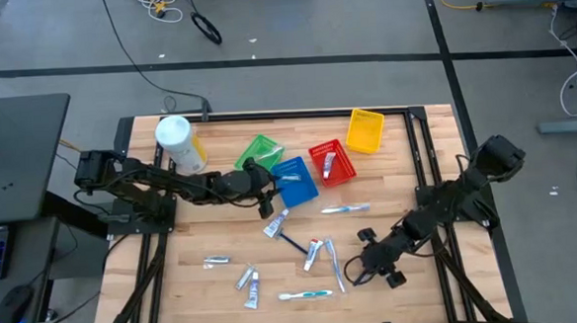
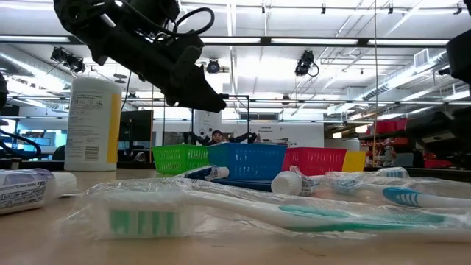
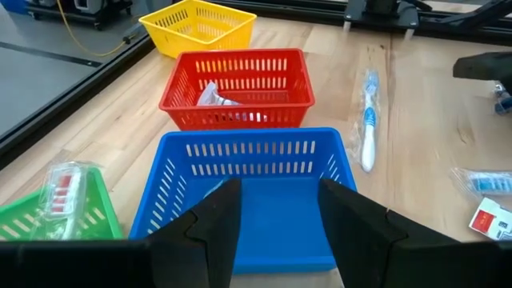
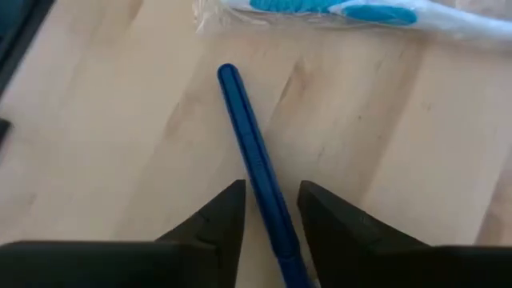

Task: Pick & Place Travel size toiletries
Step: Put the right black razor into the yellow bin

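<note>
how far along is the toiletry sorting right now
Early. Done: one packet lies in the red basket and one in the green basket; the blue basket, under the open left gripper, has one inside too. In hand: the right gripper straddles a blue razor handle. Left: the toothbrushes and tubes on the table.

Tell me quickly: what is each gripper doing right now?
Left gripper: open, empty, over the blue basket.
Right gripper: fingers either side of a blue razor handle; cannot tell if gripped.
</note>
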{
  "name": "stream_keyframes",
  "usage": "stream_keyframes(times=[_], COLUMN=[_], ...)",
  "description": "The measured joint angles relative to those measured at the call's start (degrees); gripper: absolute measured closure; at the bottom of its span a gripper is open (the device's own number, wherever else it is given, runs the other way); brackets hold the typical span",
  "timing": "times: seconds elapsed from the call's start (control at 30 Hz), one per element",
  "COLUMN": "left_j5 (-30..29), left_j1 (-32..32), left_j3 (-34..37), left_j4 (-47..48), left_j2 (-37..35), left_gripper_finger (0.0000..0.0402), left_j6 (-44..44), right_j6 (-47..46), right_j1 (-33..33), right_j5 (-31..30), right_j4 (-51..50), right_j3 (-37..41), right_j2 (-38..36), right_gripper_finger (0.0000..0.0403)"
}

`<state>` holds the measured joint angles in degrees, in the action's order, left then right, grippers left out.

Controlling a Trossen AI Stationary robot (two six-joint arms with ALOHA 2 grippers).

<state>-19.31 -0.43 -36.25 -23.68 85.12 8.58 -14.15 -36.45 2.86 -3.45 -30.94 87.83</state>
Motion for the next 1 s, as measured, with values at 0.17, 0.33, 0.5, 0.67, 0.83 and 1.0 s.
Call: stream_keyframes(times=[0.17, 0.33, 0.5, 0.67, 0.83, 1.0], left_j5=[0.04, 0.04, 0.0, 0.82, 0.98, 1.01], left_j1=[0.0, 0.0, 0.04, 0.04, 0.07, 0.07], left_j3=[0.0, 0.0, 0.0, 0.0, 0.0, 0.0], left_j4=[0.13, 0.67, 0.09, 0.15, -0.25, -0.18], left_j2=[0.0, 0.0, -0.02, -0.02, -0.02, -0.02], left_gripper_finger=[0.0226, 0.0226, 0.0226, 0.0226, 0.0226, 0.0226], left_j6=[-0.7, -4.95, -7.69, -7.46, -7.68, -8.43], right_j6=[0.46, -1.02, -0.8, 4.21, 8.29, 1.83], right_j1=[-0.04, 0.93, 3.54, 7.72, 14.36, 25.3], right_j5=[-2.94, -4.34, -11.5, -22.04, -45.1, -69.85], right_j4=[0.04, 3.5, 7.0, 4.35, -0.84, -6.72], right_j3=[0.05, 0.43, 0.38, 0.42, 0.42, 0.4], right_j2=[0.16, -1.49, -6.21, -13.33, -19.32, -23.26], right_gripper_finger=[0.0344, 0.0373, 0.0373, 0.0373, 0.0373, 0.0373])
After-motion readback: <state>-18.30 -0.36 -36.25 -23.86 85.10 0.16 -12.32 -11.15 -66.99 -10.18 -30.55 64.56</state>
